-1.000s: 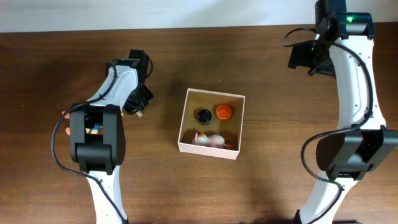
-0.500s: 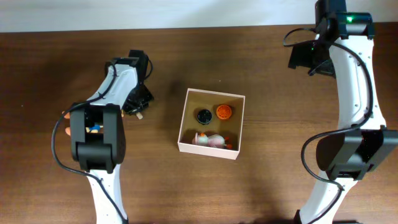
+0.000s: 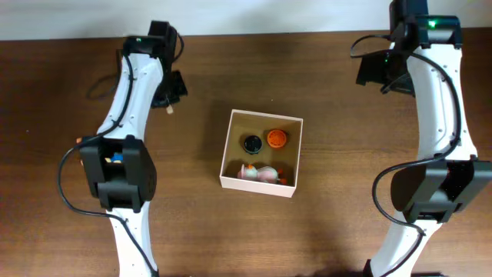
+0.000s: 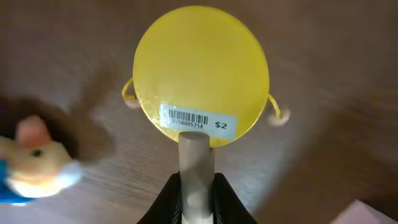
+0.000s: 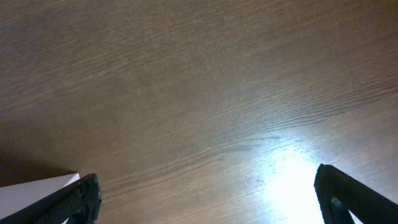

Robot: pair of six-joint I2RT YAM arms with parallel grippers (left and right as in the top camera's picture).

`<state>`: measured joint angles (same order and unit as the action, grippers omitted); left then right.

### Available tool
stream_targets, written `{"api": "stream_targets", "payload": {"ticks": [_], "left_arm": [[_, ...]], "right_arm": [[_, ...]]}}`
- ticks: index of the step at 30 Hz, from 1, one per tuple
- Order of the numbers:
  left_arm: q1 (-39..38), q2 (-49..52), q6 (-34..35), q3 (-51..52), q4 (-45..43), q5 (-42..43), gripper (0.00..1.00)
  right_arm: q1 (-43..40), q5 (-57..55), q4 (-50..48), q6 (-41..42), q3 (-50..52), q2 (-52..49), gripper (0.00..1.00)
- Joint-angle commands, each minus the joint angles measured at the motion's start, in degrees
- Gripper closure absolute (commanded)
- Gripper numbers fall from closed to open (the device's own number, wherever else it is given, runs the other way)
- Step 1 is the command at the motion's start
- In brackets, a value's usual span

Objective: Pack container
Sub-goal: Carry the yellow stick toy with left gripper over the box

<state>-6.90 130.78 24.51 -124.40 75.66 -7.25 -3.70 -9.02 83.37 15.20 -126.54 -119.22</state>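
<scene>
The container (image 3: 257,185) is a square white box with a tan inside, at the table's middle. It holds a black round piece (image 3: 252,143), an orange round piece (image 3: 277,138) and a pink-white toy (image 3: 261,173). My left gripper (image 3: 167,96) is left of and beyond the box. It is shut on the wooden handle (image 4: 196,163) of a yellow drum rattle (image 4: 202,74) with a barcode sticker and two beads on strings, held above the table. My right gripper (image 3: 375,73) is open and empty over bare wood at the far right, as the right wrist view (image 5: 208,202) shows.
A small orange-yellow figure with blue (image 4: 34,158) lies on the table left of the rattle. Orange and blue parts of this figure show under the left arm. A white corner (image 5: 37,186) shows at the right wrist view's lower left.
My left gripper has moved toward the far edge of the table with the rattle in it. The right arm and the box have not moved.
</scene>
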Motion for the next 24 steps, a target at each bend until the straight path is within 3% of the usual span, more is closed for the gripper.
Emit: {"api": "stream_targets", "payload": {"ticks": [1,9,24], "left_arm": [[-1.7,0.3,-6.5,-6.1,2.1,0.4,0.98],[-9.3,0.3,-11.4,-15.9,8.8,1.4,0.98],[-22.9,0.3,-12.2,-16.5,21.0,1.8,0.98]], "right_arm": [[-0.1,-0.7,0.0,0.8,-1.0,0.8,0.01],[-0.1,-0.7,0.0,0.8,-1.0,0.8,0.01],[-0.1,-0.7,0.0,0.8,-1.0,0.8,0.01]]}}
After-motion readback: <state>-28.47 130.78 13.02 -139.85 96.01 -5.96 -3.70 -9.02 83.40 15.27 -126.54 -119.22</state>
